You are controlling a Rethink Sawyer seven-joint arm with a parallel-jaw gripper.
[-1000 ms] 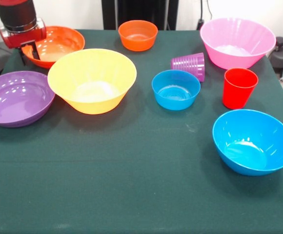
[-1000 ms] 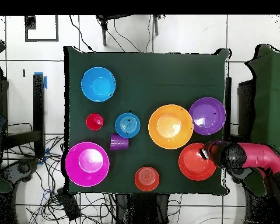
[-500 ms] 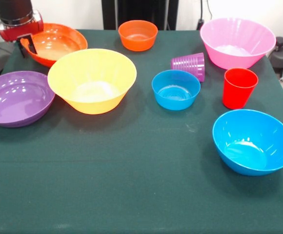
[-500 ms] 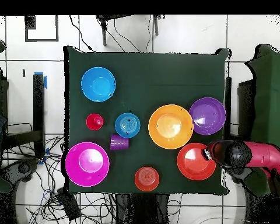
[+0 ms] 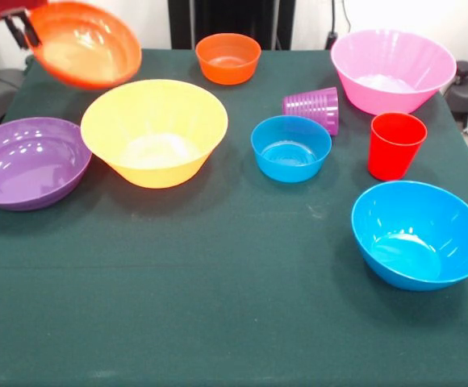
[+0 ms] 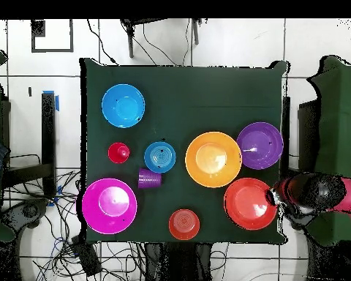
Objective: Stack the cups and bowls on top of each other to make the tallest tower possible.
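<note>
My gripper [image 5: 22, 26] [image 6: 276, 197] is shut on the rim of the medium red-orange bowl [image 5: 85, 44] [image 6: 249, 203] and holds it tilted above the table's far left corner. The large yellow bowl [image 5: 153, 133] [image 6: 213, 159] stands beside it, with the purple bowl [image 5: 28, 161] to its left. The small blue bowl [image 5: 290, 147], small orange bowl [image 5: 227, 58], pink bowl [image 5: 393, 71] and large blue bowl [image 5: 419, 234] stand apart. The purple cup [image 5: 313, 106] lies on its side. The red cup [image 5: 395, 145] is upright. No light blue cup shows.
The green table [image 5: 218, 306] has open cloth across its near half in the front view. Cables and stands [image 6: 32, 212] lie on the floor around the table.
My gripper has lifted the red-orange bowl off the table and tilted it. The other bowls and cups have not moved.
</note>
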